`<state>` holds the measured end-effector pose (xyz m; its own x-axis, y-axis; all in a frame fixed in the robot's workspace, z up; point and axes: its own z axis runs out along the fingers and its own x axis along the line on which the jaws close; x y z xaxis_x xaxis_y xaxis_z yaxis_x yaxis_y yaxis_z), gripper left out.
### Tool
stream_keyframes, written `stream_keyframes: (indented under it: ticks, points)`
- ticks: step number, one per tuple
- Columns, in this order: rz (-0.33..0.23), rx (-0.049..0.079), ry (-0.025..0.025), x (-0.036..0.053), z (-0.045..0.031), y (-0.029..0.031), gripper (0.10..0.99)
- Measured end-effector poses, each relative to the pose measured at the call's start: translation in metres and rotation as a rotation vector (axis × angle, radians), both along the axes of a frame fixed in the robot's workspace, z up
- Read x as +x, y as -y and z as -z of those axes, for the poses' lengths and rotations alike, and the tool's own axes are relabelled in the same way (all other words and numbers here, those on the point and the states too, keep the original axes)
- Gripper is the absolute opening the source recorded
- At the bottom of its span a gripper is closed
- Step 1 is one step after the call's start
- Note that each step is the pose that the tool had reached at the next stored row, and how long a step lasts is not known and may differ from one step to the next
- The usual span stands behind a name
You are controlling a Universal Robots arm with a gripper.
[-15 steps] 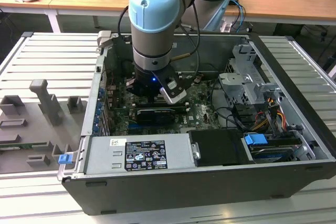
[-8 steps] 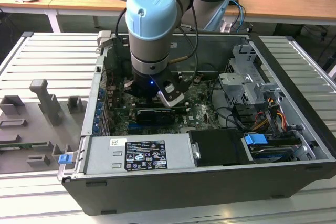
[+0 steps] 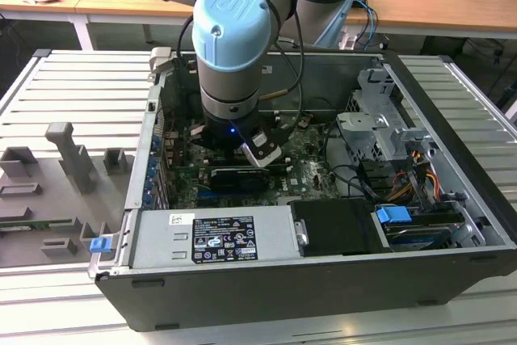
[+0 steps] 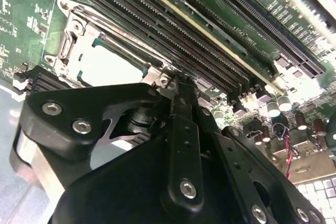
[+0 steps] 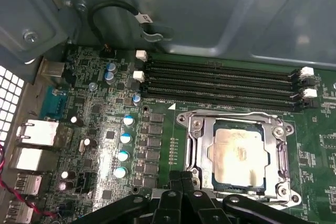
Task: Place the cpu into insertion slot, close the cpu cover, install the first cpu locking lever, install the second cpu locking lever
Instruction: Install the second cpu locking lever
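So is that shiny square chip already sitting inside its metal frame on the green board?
Yes, the cpu lies flat inside the cpu cover.

The exterior view looks down on the open computer case (image 3: 323, 224) from above (farther off); both wrist views sit close over its motherboard (image 5: 94, 145), sharing the cpu (image 5: 239, 153) area.

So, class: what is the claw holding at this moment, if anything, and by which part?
Nothing. The claw is shut and empty, its tips beside the cpu cover, which lies closed over the cpu.

No legible text on any surface.
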<state>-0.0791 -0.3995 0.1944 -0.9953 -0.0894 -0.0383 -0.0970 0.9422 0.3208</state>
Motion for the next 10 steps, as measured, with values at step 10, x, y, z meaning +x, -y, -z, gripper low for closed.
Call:
stream_keyframes:
  ticks: [10]
  points:
    - [0.000,0.000,-0.0010,0.0001,-0.0327,0.0000,0.106]
